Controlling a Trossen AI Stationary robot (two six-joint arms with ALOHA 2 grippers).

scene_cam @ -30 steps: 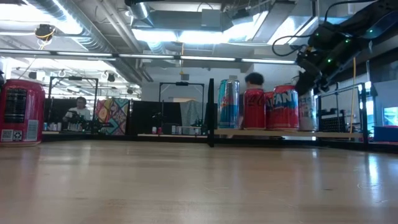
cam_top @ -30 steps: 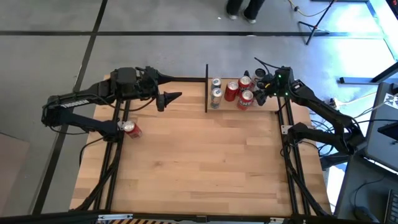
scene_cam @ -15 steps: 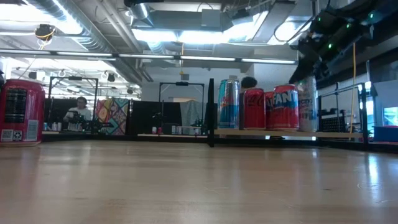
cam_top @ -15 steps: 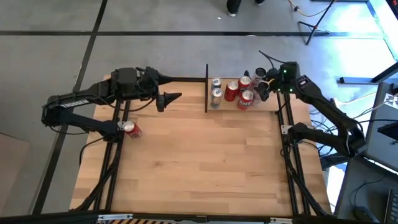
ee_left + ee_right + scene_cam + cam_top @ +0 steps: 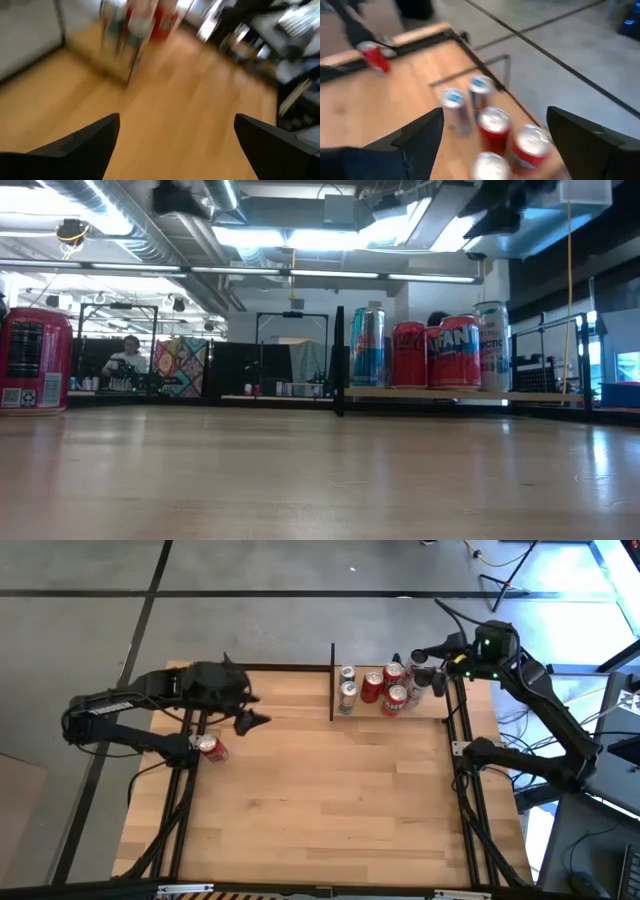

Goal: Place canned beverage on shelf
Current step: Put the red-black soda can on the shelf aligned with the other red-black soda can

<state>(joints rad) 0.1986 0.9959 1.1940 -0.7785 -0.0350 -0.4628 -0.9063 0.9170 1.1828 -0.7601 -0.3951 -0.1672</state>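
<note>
The small light-wood shelf [image 5: 390, 705] at upper centre-right now holds seven upright cans, my open, empty right claw [image 5: 443, 644] has risen clear since a second ago, and my open left claw [image 5: 256, 721] swings toward the red can [image 5: 209, 747] at left.

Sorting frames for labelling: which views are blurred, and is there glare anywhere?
Left wrist view: heavy motion blur, cans smeared. Right wrist view: softer blur, the red and silver cans readable. Low view: sharp, bright ceiling lights glaring. High view: sharp, blue-white glare at the top right corner.
</note>
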